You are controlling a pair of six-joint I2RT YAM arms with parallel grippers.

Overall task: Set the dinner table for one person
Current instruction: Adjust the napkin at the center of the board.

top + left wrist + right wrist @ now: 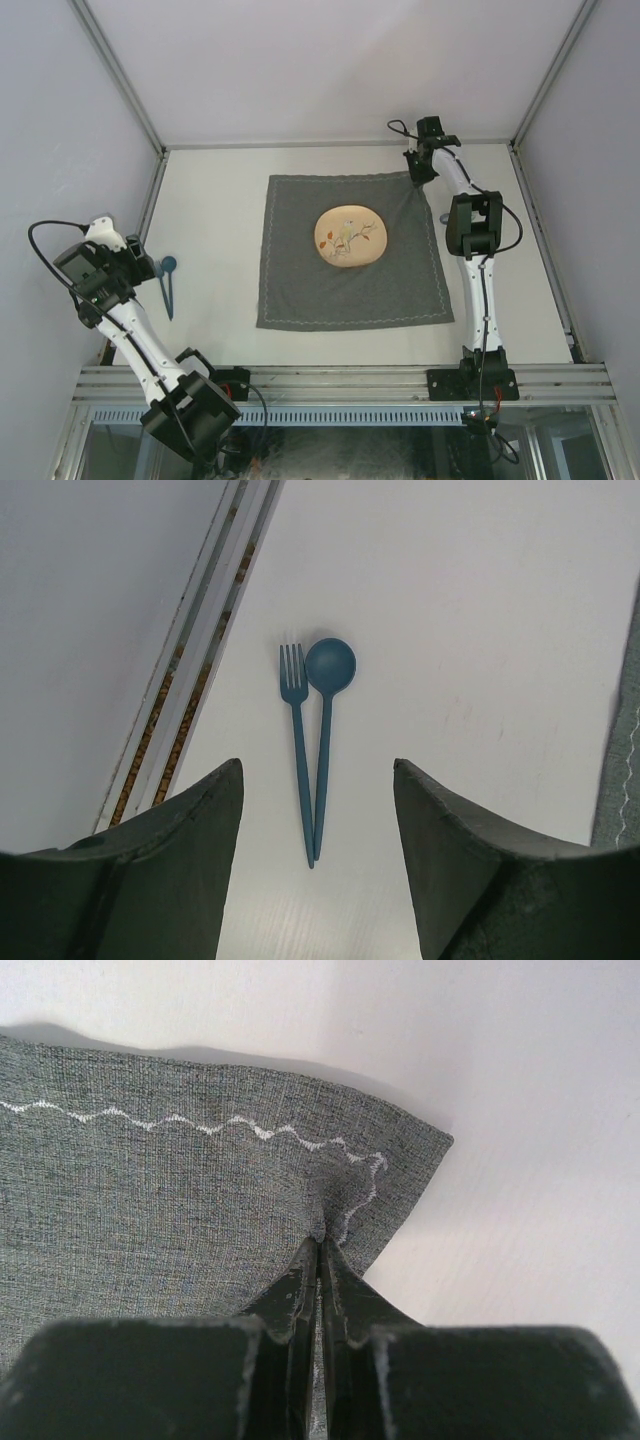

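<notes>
A dark grey stitched cloth [350, 265] lies on the off-white dinner table [215, 215], with a round cream plate [351, 236] painted with a bird on it. My right gripper [417, 172] is shut on the cloth's far right corner [370, 1175], pinching a fold. A blue fork [295, 730] and a blue spoon [326, 710] lie side by side on the table at the left; the spoon shows in the top view [167, 280]. My left gripper [318, 810] is open above the table beside their heads, not touching them.
Metal rails [150, 200] run along the table's left and right edges, with grey walls beyond. A rail [195, 670] lies close left of the cutlery. The cloth's edge [628, 740] shows at the right of the left wrist view.
</notes>
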